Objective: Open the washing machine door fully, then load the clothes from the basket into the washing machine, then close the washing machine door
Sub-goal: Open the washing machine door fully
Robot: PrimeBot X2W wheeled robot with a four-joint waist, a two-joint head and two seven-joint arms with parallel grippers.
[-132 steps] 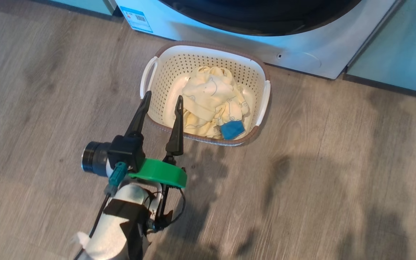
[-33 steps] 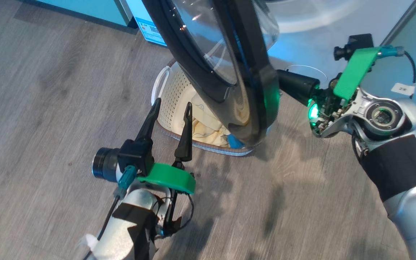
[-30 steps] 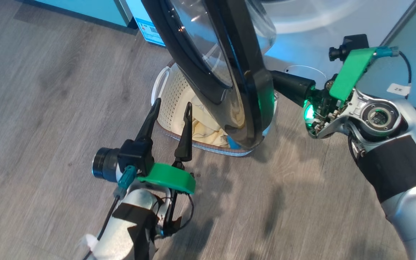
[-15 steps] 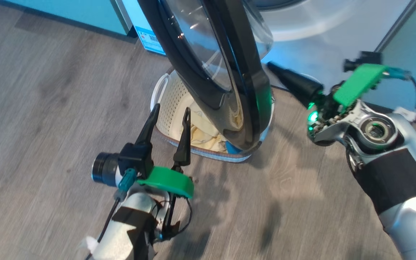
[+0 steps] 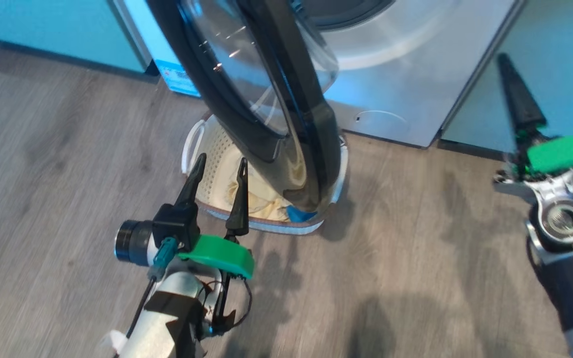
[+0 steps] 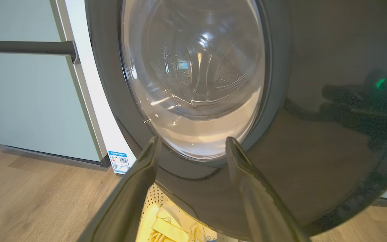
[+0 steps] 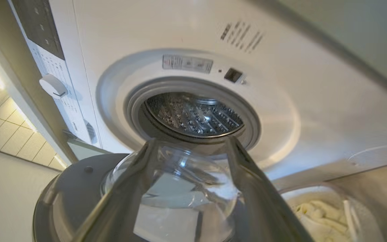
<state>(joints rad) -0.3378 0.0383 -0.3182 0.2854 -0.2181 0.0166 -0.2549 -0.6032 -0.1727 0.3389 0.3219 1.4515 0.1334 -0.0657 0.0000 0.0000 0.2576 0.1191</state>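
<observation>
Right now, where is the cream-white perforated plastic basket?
Head view, centre: the basket sits on the grey wood floor before the white washing machine, partly hidden by its open black-rimmed door, just ahead of the left gripper.

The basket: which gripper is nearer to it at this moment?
Left. The left gripper hangs open at the near rim of the basket, fingertips over it. The right gripper is off to the right by the pale green cabinet, well clear.

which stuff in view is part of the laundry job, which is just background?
Job: washing machine door, washing machine, basket, clothes.
Background: pale green cabinets, wood floor, blue QR sticker.
</observation>
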